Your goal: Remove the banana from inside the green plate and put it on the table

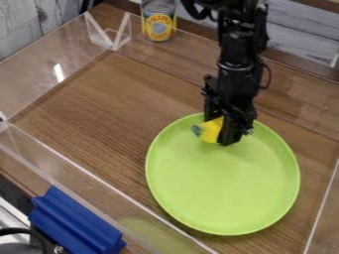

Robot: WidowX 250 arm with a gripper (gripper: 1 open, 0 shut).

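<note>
hand point(223, 129) closed on the banana point(208, 130) inside the green plate's point(223, 189) rim

lime-green plate point(221, 189), yellow banana point(209, 129), brown wood-grain table point(113, 109), blue block point(75, 220), black pincer point(227, 120)

My table point(99, 114): brown wood grain | 4 to 5 o'clock: green plate point(223, 193), lying flat, round, shallow-rimmed | 7 o'clock: blue block point(75, 223), by the acrylic wall; whether on my tabletop, unclear
</note>
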